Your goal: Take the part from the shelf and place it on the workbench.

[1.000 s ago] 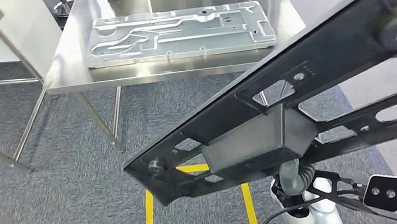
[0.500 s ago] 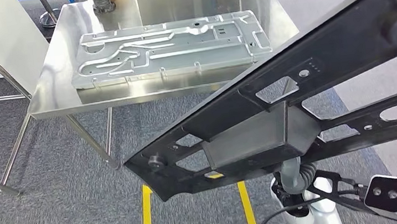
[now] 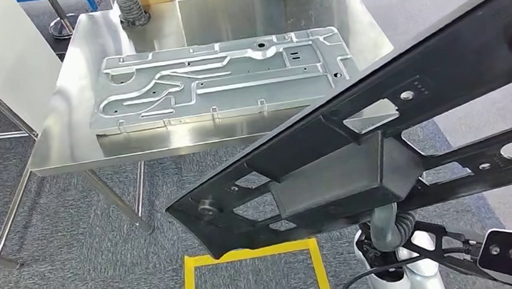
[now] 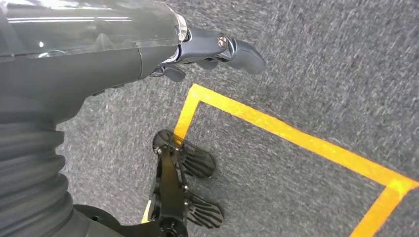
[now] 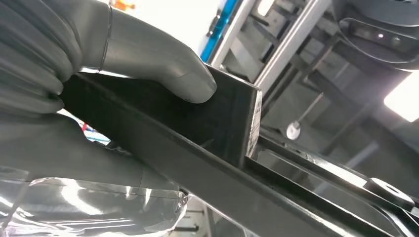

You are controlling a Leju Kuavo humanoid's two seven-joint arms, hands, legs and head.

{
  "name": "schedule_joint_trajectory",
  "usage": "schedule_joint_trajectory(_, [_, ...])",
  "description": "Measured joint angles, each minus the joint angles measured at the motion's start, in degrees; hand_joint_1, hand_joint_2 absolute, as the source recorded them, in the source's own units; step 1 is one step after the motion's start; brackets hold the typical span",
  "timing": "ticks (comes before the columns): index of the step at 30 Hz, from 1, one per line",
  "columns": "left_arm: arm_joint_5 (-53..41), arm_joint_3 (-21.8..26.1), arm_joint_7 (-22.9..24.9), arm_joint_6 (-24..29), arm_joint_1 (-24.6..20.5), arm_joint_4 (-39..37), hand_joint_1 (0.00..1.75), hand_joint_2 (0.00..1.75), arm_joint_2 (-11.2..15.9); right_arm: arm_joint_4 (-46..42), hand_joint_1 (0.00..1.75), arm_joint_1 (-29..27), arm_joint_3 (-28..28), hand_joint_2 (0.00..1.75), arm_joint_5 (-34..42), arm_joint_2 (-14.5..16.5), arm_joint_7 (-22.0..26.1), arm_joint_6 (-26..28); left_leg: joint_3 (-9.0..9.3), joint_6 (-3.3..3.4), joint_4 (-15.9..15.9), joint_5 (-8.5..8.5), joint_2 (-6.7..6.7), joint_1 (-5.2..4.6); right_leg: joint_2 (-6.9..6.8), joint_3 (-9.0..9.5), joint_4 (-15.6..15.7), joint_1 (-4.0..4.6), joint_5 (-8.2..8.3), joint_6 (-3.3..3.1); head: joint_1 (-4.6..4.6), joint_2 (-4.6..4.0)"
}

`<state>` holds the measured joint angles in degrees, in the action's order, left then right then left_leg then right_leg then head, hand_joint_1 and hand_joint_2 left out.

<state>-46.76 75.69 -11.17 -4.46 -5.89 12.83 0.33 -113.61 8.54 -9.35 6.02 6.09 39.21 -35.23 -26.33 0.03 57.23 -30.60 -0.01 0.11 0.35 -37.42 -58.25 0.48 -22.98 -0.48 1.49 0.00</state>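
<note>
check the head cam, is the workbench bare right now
No: a large silver metal plate with stamped channels lies flat on the steel workbench, covering much of its top.

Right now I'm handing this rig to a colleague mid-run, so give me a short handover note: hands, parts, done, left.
Right hand grips the black part, carried tilted above the carpet.
Left hand holds nothing, hanging over the yellow floor tape.
Steel workbench stands ahead; a silver plate already lies on it.
Done: part is in hand.
Left: step up to the workbench and set the part down, probably on bare steel beside the plate.
</note>
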Motion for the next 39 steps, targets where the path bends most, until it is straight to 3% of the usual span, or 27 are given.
schedule_joint_trajectory(2, [-0.1, 0.0, -0.1, 0.0, -0.1, 0.0, 0.0, 1.75, 0.0, -0.4, 1.75, 0.0, 0.2, 1.75, 0.0, 0.1, 0.0, -0.2, -0.19, -0.63, 2.1, 0.32, 0.01, 0.07, 0.09, 1.66, 0.9, -0.27, -0.43, -0.62, 0.03, 0.0])
schedule_joint_trajectory(3, [-0.1, 0.0, -0.1, -0.1, -0.3, 0.0, 0.0, 1.75, 0.0, -0.5, 1.75, 0.0, 0.3, 1.75, 0.0, 0.1, 0.0, -0.2, -1.32, -0.86, 4.4, 0.15, 0.0, 0.14, 0.1, 2.6, 1.3, -0.4, -0.76, -0.83, 0.03, 0.0])
schedule_joint_trajectory(5, [-0.2, 0.0, -0.1, -0.2, -0.4, 0.0, 0.0, 1.75, 0.1, -0.7, 1.75, 0.0, 0.4, 1.75, -0.2, 0.2, 0.0, -0.2, -5.76, -1.31, 11.2, -1.72, 0.0, 0.31, 0.09, 4.12, 1.7, -0.5, -1.77, -1.06, 0.04, 0.0])
schedule_joint_trajectory(7, [-0.3, 0.0, -0.1, -0.2, -0.3, 0.0, 0.0, 1.75, 0.1, -0.7, 1.75, -0.2, 0.5, 1.75, -0.4, 0.3, 0.0, -0.1, -10.34, -1.57, 16.1, -5.09, 0.01, 0.47, 0.25, 5.57, 1.7, -0.57, -3.05, -1.05, 0.04, 0.0])
schedule_joint_trajectory(8, [-0.3, 0.0, -0.1, -0.2, -0.2, 0.0, 0.0, 1.75, 0.1, -0.7, 1.75, -0.3, 0.6, 1.75, -0.5, 0.3, 0.0, -0.1, -11.56, -1.62, 16.1, -5.88, 0.02, 0.55, 0.37, 6.46, 1.7, -0.62, -3.75, -0.97, 0.04, 0.0])
schedule_joint_trajectory(9, [-0.3, 0.0, -0.1, -0.2, -0.1, 0.0, 0.0, 1.75, 0.1, -0.7, 1.75, -0.3, 0.6, 1.75, -0.5, 0.4, 0.0, 0.0, -11.99, -1.67, 14.6, -5.46, 0.02, 0.61, 0.47, 7.39, 1.7, -0.68, -4.45, -0.86, 0.04, 0.0])
schedule_joint_trajectory(10, [-0.3, 0.0, -0.1, -0.2, 0.0, 0.0, 0.0, 1.75, 0.1, -0.7, 1.75, -0.4, 0.7, 1.75, -0.6, 0.4, 0.0, 0.1, -11.75, -1.67, 11.4, -3.11, 0.03, 0.66, 0.53, 8.45, 1.7, -0.74, -5.24, -0.69, 0.04, 0.0])
schedule_joint_trajectory(12, [-0.3, 0.0, -0.1, -0.2, 0.1, 0.0, 0.0, 1.75, 0.1, -0.7, 1.75, -0.5, 0.7, 1.75, -0.6, 0.4, 0.0, 0.3, -11.08, -1.34, 4.4, 4.19, 0.1, 0.6, 0.6, 10.03, 1.6, -0.72, -6.75, -0.19, 0.04, 0.0])
schedule_joint_trajectory(13, [-0.3, 0.0, -0.1, -0.2, 0.1, 0.0, 0.0, 1.75, 0.1, -0.7, 1.75, -0.6, 0.8, 1.75, -0.7, 0.4, 0.0, 0.3, -10.86, -0.99, 2.0, 7.05, 0.11, 0.48, 0.65, 10.45, 1.7, -0.69, -7.4, 0.16, 0.03, 0.0])
schedule_joint_trajectory(14, [-0.4, 0.0, -0.1, -0.2, 0.2, 0.0, 0.0, 1.75, 0.1, -0.8, 1.75, -0.6, 0.8, 1.75, -0.7, 0.4, 0.0, 0.3, -10.89, -0.57, 1.0, 8.41, 0.1, 0.37, 0.7, 10.62, 1.6, -0.63, -7.75, 0.51, 0.03, 0.0])
schedule_joint_trajectory(16, [-0.5, 0.0, -0.1, -0.2, 0.1, 0.0, 0.0, 1.75, 0.1, -1.2, 1.75, -0.7, 0.9, 1.75, -0.6, 0.4, 0.0, 0.3, -10.49, 0.3, 0.8, 8.1, 0.01, 0.29, 0.68, 10.79, 1.5, -0.64, -7.96, 1.1, 0.03, 0.0])
schedule_joint_trajectory(18, [-0.6, -0.1, -0.1, -0.2, 0.0, 0.0, 0.0, 1.75, 0.1, -1.6, 1.75, -0.8, 1.0, 1.75, -0.4, 0.4, 0.0, 0.3, -9.41, 1.02, 0.4, 7.57, -0.1, 0.41, 0.4, 9.66, -1.5, -0.74, -7.91, 1.58, 0.03, 0.0])
schedule_joint_trajectory(20, [-0.6, -0.1, -0.1, -0.2, 0.0, 0.0, 0.0, 1.75, 0.1, -1.8, 1.75, -1.1, 1.2, 1.75, -0.3, 0.4, 0.0, 0.1, -8.25, 1.43, 0.2, 6.8, -0.15, 0.44, 0.14, 5.55, -8.5, -0.83, -9.38, 2.01, 0.02, 0.0])
schedule_joint_trajectory(21, [-0.6, -0.1, -0.1, -0.2, 0.0, 0.0, 0.0, 1.75, 0.1, -1.9, 1.75, -1.3, 1.3, 1.75, -0.3, 0.4, 0.0, 0.0, -7.8, 1.53, 0.2, 6.33, -0.16, 0.4, 0.08, 2.86, -12.1, -0.84, -11.04, 2.15, 0.02, 0.0])
schedule_joint_trajectory(23, [-0.6, -0.1, -0.1, -0.2, 0.1, 0.0, 0.0, 1.75, 0.1, -2.2, 1.75, -1.8, 1.8, 1.75, -0.3, 0.4, 0.0, -0.2, -6.63, 1.64, 0.2, 5.28, -0.22, 0.24, 0.03, -1.13, -15.8, -0.82, -13.63, 2.21, 0.02, 0.0])
schedule_joint_trajectory(24, [-0.6, -0.1, -0.1, -0.2, 0.1, 0.0, 0.0, 1.75, 0.1, -2.4, 1.75, -2.0, 2.1, 1.75, -0.5, 0.4, 0.0, -0.2, -5.87, 1.68, 0.2, 4.72, -0.26, 0.12, 0.02, -1.86, -15.1, -0.76, -13.32, 2.04, 0.02, 0.0])
schedule_joint_trajectory(25, [-0.5, -0.1, -0.1, -0.2, 0.2, 0.0, 0.0, 1.75, 0.1, -2.7, 1.75, -2.1, 2.3, 1.75, -0.7, 0.4, 0.0, 0.0, -4.99, 1.7, 0.2, 4.12, -0.29, -0.07, 0.0, -1.68, -12.6, -0.64, -11.4, 1.67, 0.02, 0.0])
schedule_joint_trajectory(27, [-0.4, -0.1, -0.2, -0.2, 0.2, 0.0, 0.0, 1.75, -0.1, -3.6, 1.75, -2.2, 2.9, 1.75, -1.4, 0.5, 0.0, 1.1, -3.49, 1.6, 0.2, 2.91, -0.32, -0.4, -0.01, -0.16, -5.2, -0.05, -4.97, 0.33, 0.03, 0.0])
schedule_joint_trajectory(29, [-0.5, -0.1, -0.3, -0.2, 0.1, 0.0, 0.0, 1.75, -0.3, -4.0, 1.75, -1.5, 3.9, 1.75, -1.9, 0.6, 0.0, 3.5, -2.62, 1.12, 0.0, 2.07, -0.34, -0.52, 0.16, 0.84, -0.6, 0.55, -0.96, -0.82, 0.0, 0.0])
schedule_joint_trajectory(33, [-0.7, -0.1, -0.7, -0.3, -0.2, 0.0, 0.0, 1.75, -0.2, -1.4, 1.75, 3.8, 8.5, 1.75, -1.8, 0.4, 0.0, 6.9, -2.73, -0.2, 2.1, 1.75, -0.28, -0.56, 0.41, 2.47, 1.3, 0.21, -0.25, -1.55, 0.03, 0.0])
schedule_joint_trajectory(35, [-0.5, -0.1, -1.1, -0.3, -0.4, 0.0, 0.0, 1.75, -0.2, 1.5, 1.75, 7.0, 11.7, 1.75, -2.5, 0.0, 0.0, 9.4, -5.66, -0.69, 7.5, -0.68, -0.26, -0.29, 0.36, 3.32, 1.9, -0.05, -0.48, -1.78, 0.02, 0.0])
schedule_joint_trajectory(37, [-0.2, -0.1, -1.3, -0.1, -0.4, 0.0, 0.0, 1.75, -0.1, 4.8, 1.75, 9.6, 14.5, 1.75, -4.0, -0.6, 0.0, 13.3, -10.06, -1.21, 14.4, -3.75, -0.26, 0.06, 0.35, 3.58, 1.9, -0.09, -0.89, -1.84, 0.02, 0.0])
schedule_joint_trajectory(38, [-0.1, -0.1, -1.3, 0.0, -0.3, 0.0, 0.0, 1.75, -0.1, 6.6, 1.75, 10.7, 15.7, 1.75, -5.2, -1.1, 0.0, 15.9, -11.66, -1.5, 16.1, -4.15, -0.25, 0.27, 0.37, 3.73, 1.8, -0.14, -1.12, -1.76, 0.02, 0.0])
schedule_joint_trajectory(39, [0.0, -0.1, -1.4, 0.0, -0.2, 0.0, 0.0, 1.75, -0.1, 8.6, 1.75, 11.8, 16.8, 1.75, -6.7, -1.5, 0.0, 18.8, -12.37, -1.79, 16.0, -3.28, -0.24, 0.47, 0.4, 3.94, 1.7, -0.22, -1.39, -1.63, 0.02, 0.0])
